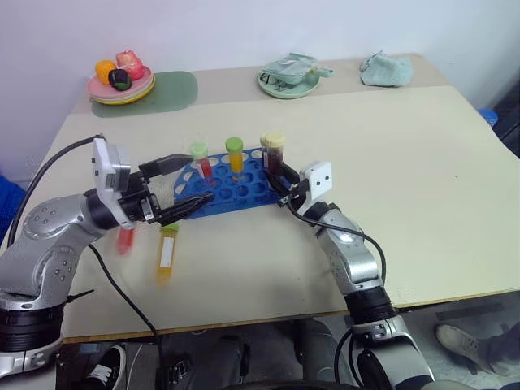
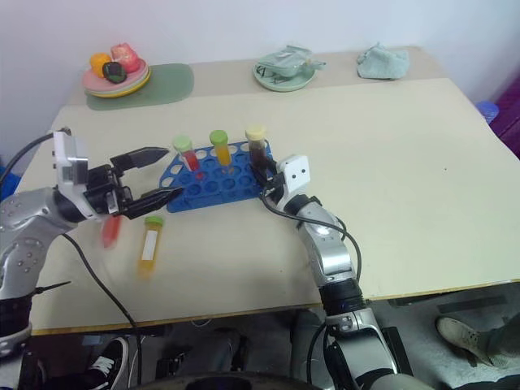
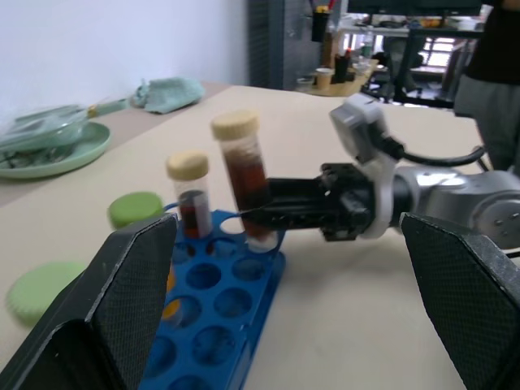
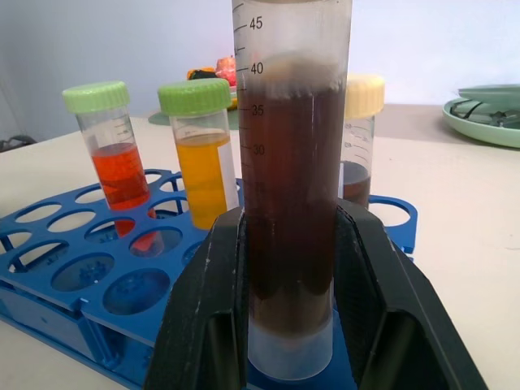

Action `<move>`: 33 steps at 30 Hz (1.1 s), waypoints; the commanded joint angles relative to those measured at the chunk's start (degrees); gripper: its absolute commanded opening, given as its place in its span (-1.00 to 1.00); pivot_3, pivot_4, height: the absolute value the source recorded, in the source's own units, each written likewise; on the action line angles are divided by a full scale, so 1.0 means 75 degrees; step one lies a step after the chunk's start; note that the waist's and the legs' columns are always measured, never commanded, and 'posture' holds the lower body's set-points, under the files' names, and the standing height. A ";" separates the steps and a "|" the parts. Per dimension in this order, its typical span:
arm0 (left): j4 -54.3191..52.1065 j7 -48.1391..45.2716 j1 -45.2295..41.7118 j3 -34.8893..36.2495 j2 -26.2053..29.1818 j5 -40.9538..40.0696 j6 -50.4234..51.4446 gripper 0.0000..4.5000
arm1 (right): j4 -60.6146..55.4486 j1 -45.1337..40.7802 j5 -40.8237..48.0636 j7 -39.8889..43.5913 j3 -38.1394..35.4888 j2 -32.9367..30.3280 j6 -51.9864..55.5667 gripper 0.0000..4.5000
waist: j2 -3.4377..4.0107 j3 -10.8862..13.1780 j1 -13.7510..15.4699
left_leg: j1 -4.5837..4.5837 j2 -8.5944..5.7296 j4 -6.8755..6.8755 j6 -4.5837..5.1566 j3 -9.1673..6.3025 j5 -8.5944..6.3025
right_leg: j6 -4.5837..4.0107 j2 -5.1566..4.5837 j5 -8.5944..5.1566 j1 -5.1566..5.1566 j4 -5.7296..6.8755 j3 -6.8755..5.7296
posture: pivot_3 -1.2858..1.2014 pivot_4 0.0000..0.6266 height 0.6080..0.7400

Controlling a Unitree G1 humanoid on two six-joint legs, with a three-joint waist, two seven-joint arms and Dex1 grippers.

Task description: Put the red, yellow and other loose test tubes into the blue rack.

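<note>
We see the right gripper [image 1: 282, 184] clamped on the brown tube [image 4: 292, 203], holding it upright at the right end of the blue rack [image 1: 231, 191], its base at a hole there, just beside a second brown tube [image 3: 192, 203] with a cream cap that already stands in the rack. Two green-capped tubes also stand in the rack, a red one [image 4: 118, 166] and a yellow one [image 4: 203, 162]. Our left gripper [image 1: 184, 185] hangs wide and empty at the rack's left end, while on the table [image 1: 422, 187] near it lie a loose red tube [image 1: 125, 239] and a loose yellow tube [image 1: 166, 252] with a white label.
</note>
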 commanded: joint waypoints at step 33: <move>-0.0022 -0.0480 0.1242 0.0727 0.0168 0.0015 -0.0471 1.00 | -0.1893 0.0432 0.0980 0.1711 -0.0412 -0.1781 0.1157 0.99 | 0.0003 0.0000 0.0062 | 0.0000 0.0001 0.0000 0.0000 0.0001 0.0000 | -0.0001 -0.0001 0.0000 0.0002 -0.0001 0.0000 | 0.03 -0.52 1.00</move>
